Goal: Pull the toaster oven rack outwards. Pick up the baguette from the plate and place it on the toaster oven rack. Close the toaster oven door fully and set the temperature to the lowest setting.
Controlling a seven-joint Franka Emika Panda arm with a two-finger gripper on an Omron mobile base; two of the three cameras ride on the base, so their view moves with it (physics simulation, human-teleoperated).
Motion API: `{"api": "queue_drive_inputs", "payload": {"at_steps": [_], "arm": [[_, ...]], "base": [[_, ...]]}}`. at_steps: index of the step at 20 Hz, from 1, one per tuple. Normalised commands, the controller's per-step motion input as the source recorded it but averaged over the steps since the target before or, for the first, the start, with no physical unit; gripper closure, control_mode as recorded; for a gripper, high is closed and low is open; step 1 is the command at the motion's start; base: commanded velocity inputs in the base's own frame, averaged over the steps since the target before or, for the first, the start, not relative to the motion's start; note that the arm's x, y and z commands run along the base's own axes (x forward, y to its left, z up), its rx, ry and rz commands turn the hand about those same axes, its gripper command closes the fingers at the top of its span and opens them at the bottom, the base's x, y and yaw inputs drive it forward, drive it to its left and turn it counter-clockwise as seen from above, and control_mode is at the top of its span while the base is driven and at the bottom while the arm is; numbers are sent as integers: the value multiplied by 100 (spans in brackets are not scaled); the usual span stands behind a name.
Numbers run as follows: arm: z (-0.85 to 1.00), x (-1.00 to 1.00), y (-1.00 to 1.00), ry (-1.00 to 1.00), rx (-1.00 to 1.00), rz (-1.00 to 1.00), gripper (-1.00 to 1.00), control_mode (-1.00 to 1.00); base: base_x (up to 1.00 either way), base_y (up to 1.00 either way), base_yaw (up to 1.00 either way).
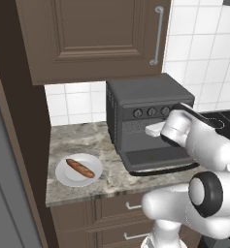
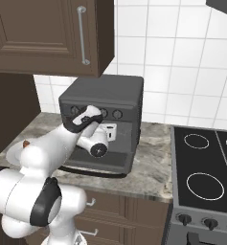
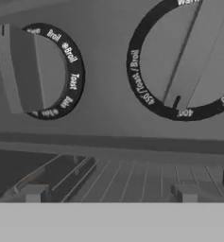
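Two knobs (image 3: 42, 71) fill most of the hand view, with the toaster oven rack (image 3: 132, 182) just under them and the tool (image 3: 111, 194) spread wide open, holding nothing. Toaster oven door (image 1: 157, 160) is dropped down flat. Baguette (image 1: 80, 168) sits on the plate (image 1: 63, 179), left of the toaster oven (image 1: 145, 97) on the counter (image 1: 77, 138).

A home kitchen: wood cabinets (image 1: 94, 34), tiled wall (image 2: 182, 62), stone counter (image 1: 80, 140), black stovetop (image 2: 206, 162), toaster oven (image 1: 145, 109).
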Motion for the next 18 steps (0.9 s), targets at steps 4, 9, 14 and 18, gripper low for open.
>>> {"api": "queue_drive_inputs", "payload": {"at_steps": [4,9,14,18], "arm": [[-52,15,-53,0,0,-20,-100,-100],[-61,2,-51,1,-6,-22,-100,-100],[-16,0,-23,0,1,-9,-100,-100],[13,-2,-26,-3,11,0,-100,-100]], "base": [[0,0,0],[0,0,0],[0,0,0],[0,0,0]]}}
